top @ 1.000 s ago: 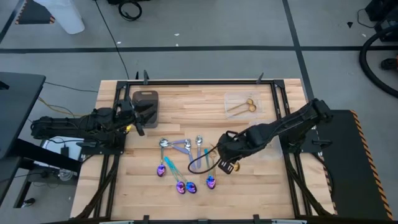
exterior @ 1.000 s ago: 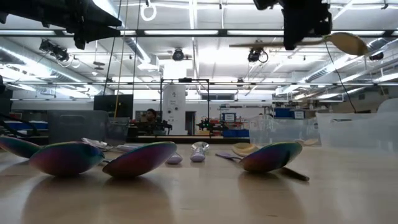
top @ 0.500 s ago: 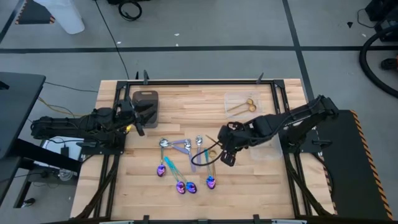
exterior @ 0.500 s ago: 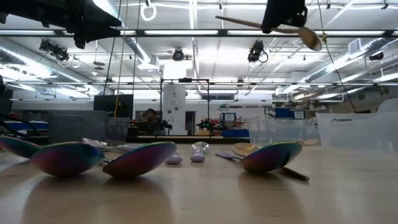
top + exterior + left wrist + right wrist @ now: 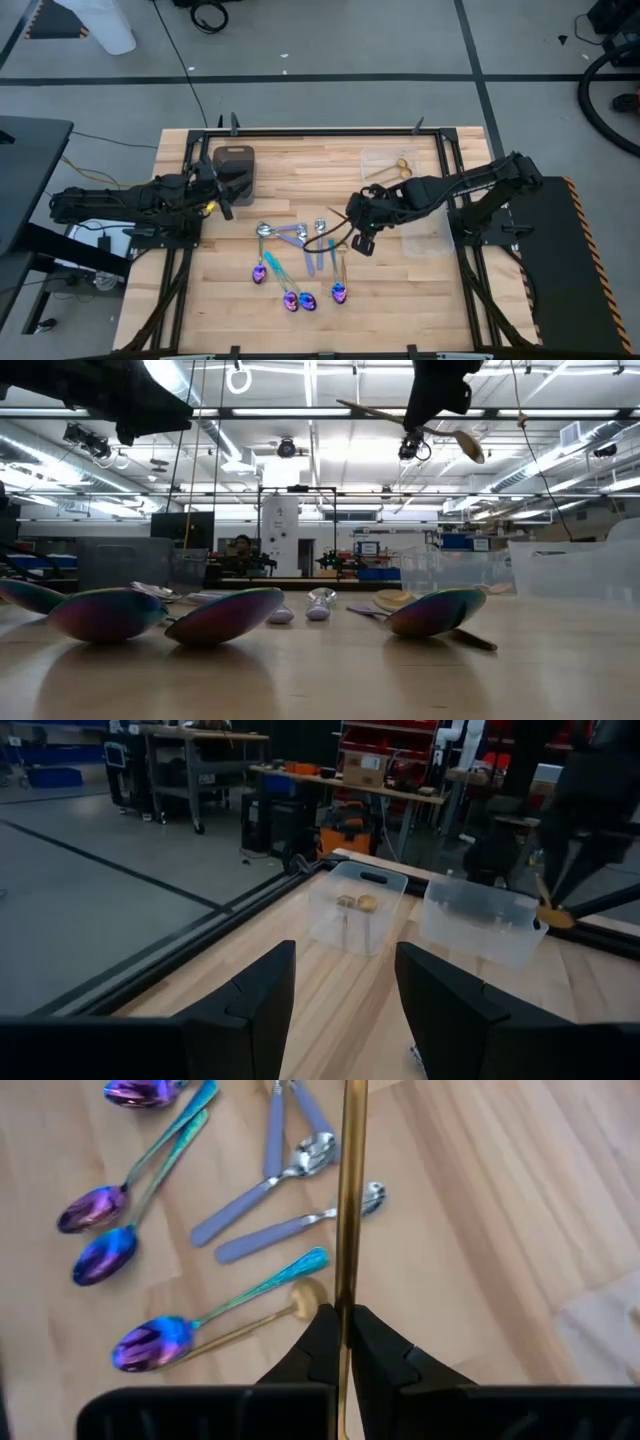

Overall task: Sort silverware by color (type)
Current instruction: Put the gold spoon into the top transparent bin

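Note:
My right gripper [image 5: 358, 228] hangs above the middle of the table, shut on a gold spoon [image 5: 400, 418]. Below and to its left, spoons lie flat on the wood: iridescent purple-blue ones [image 5: 290, 298], silver and lilac-handled ones [image 5: 295, 234], and one gold spoon [image 5: 250, 1325] beside an iridescent one. Two more gold spoons rest in a clear container [image 5: 388, 168] at the far right. My left gripper [image 5: 228, 190] waits open at the table's left side, next to the dark tray [image 5: 233, 160], with nothing between its fingers [image 5: 262, 990]. My right gripper pinches the gold spoon's slim handle [image 5: 349, 1295] between its two fingers, nearer the bowl than the free end. The fingers slant down from the table's right. The spoon is lifted clear, tilted, its bowl [image 5: 468, 445] the lower end and its handle tip [image 5: 345, 403] sticking out.
A second clear container [image 5: 425, 236] stands at the right, close to my right arm. A dark cable loops over the spoons [image 5: 318, 243]. Black frame rails [image 5: 450, 170] run along the table's sides. Bare wood lies along the near edge and in the far middle.
My right gripper has risen and gone toward the table's far edge with the gold spoon, rolling as it went. The spoon, near level a second ago, now slants with its bowl end lower.

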